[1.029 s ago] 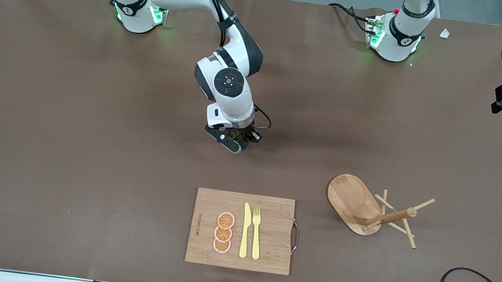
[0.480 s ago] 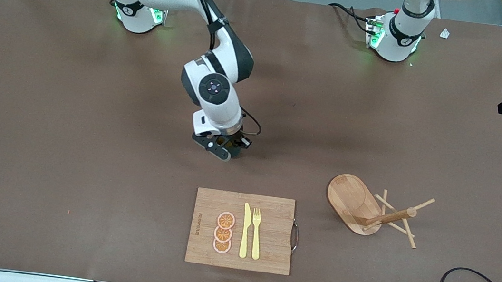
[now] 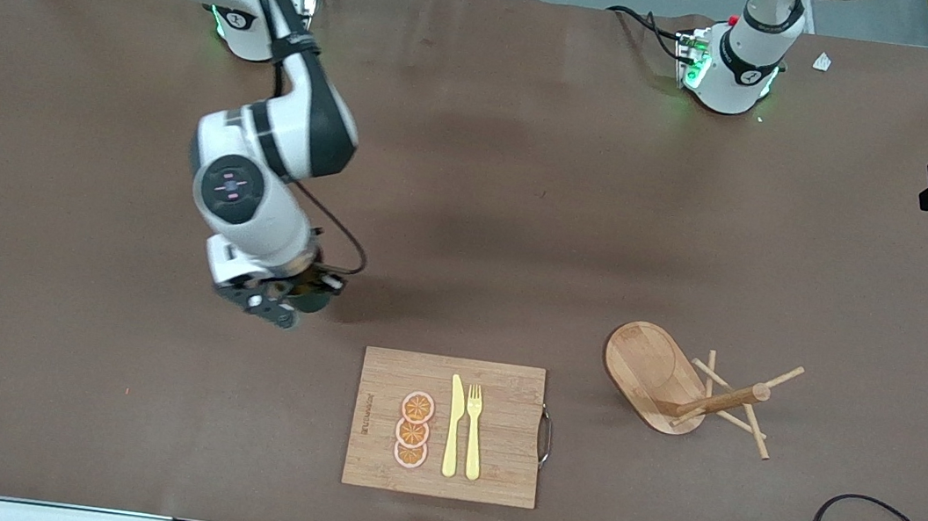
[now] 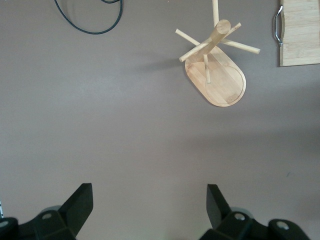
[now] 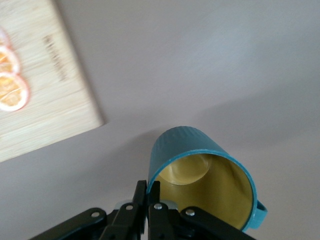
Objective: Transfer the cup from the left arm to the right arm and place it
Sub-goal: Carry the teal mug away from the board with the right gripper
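My right claw [image 3: 274, 305] is clamped on the rim of the cup [image 5: 205, 175], one finger inside the yellow interior and one outside on the teal wall. The cup hangs in the air over bare counter [image 3: 70, 292], just off the cutting board [image 3: 445, 426] corner toward the right arm's end. In the right wrist view its small handle [image 5: 260, 212] juts from the side. The board carries three orange slices [image 3: 413, 430], a yellow knife [image 3: 453, 426] and a fork [image 3: 474, 430]. My left claw [image 4: 150, 210] is spread wide and empty, waiting high over the left arm's end of the counter. Below it, a wooden mug tree [image 4: 216, 65] stands near the board.
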`<state>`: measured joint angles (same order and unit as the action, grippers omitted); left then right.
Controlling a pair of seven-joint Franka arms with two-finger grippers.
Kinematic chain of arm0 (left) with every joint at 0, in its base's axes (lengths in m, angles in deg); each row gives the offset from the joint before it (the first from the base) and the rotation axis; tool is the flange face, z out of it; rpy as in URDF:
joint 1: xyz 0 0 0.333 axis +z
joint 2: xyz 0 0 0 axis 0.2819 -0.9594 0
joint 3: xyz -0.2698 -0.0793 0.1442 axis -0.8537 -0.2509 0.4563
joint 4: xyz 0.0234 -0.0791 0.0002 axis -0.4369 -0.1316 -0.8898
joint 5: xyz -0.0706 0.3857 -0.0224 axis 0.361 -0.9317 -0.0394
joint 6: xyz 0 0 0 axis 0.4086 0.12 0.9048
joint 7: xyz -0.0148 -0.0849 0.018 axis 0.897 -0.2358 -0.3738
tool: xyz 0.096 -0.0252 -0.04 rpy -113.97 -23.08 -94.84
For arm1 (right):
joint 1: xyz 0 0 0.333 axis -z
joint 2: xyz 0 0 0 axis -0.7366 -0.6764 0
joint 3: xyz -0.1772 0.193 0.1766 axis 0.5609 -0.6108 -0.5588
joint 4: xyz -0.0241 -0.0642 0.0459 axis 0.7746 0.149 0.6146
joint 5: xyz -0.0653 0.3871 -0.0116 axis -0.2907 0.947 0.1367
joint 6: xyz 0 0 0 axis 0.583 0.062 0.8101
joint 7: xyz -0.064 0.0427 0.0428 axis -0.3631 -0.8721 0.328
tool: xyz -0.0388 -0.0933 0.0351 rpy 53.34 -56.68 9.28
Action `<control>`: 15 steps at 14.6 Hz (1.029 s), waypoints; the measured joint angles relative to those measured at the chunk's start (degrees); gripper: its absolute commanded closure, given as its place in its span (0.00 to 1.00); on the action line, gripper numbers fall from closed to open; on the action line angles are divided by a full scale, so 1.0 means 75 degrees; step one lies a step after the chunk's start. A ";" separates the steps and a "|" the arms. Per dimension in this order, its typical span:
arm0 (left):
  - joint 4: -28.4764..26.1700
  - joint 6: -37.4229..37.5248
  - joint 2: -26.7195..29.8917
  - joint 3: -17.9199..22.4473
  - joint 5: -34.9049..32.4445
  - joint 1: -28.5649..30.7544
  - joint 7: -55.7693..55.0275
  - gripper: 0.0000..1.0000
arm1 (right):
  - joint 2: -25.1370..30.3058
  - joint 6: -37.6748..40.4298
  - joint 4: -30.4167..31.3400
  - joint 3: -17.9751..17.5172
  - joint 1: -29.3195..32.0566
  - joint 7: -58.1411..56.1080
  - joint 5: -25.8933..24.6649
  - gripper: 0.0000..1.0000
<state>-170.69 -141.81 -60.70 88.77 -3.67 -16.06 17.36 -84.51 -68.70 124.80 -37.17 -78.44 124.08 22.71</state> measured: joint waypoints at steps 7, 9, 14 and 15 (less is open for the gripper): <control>-0.0003 -0.0001 0.0006 0.0155 0.0000 -0.0169 0.0000 0.00 | 0.0070 0.0065 0.0030 0.0768 0.1518 -0.3386 -0.0019 0.99; -0.0019 -0.0001 0.0005 0.0109 0.0000 -0.0145 0.0000 0.00 | 0.0041 -0.0092 0.0066 0.0763 0.1962 -0.3965 -0.0008 0.99; -0.0068 -0.0001 0.0006 -0.0352 0.0000 0.0147 -0.0014 0.00 | -0.0463 -0.0307 0.0402 0.0738 0.2175 -0.4043 0.0228 0.99; -0.0090 -0.0001 0.0006 -0.0361 0.0000 0.0151 -0.0017 0.00 | -0.0594 -0.0341 0.0453 0.0729 0.2175 -0.4043 0.0231 0.99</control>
<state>-171.36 -141.81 -60.65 86.06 -3.67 -14.93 17.23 -88.97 -71.26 128.20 -31.70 -62.12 93.75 24.44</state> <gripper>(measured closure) 0.000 0.956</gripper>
